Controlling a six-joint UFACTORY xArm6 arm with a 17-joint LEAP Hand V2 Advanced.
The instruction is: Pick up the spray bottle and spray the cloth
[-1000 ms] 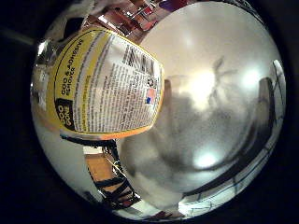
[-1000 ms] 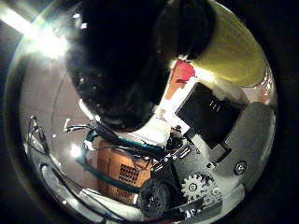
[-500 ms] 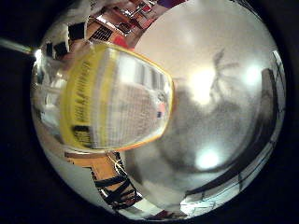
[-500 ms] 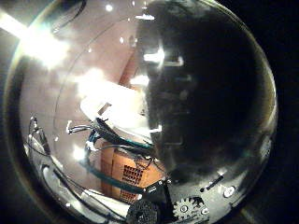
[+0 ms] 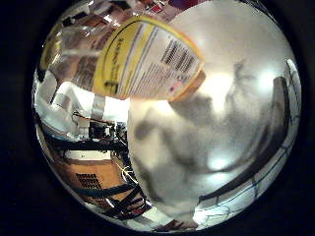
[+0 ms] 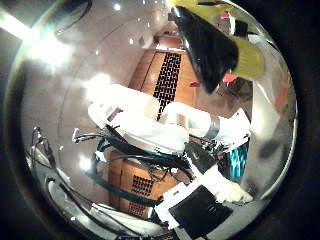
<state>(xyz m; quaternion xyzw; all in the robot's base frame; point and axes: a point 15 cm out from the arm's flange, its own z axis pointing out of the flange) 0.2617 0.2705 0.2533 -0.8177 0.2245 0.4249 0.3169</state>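
Little-finger-side palm view: the spray bottle (image 5: 147,59) filled much of one side, so it sat close to my palm. Its yellow-and-white label with a barcode faced the camera, and the clear body showed beside the label. Beyond the bottle lay a pale table surface (image 5: 236,147) with soft shadows and bright glare patches. I could not make out the cloth in either view.

Thumb-side palm view: the bottle's black trigger head (image 6: 207,50) and a strip of its yellow part appeared near the edge, tilted across the frame. White and black parts of my hand (image 6: 200,210) and the white arm (image 6: 150,125) reached in from the opposite edge. An orange-brown cabinet (image 6: 165,75) with a dark grille stood behind the arm.

Hand state: I could not tell from these views whether my fingers were wrapped round the bottle or loose; no finger contact on the bottle was visible.
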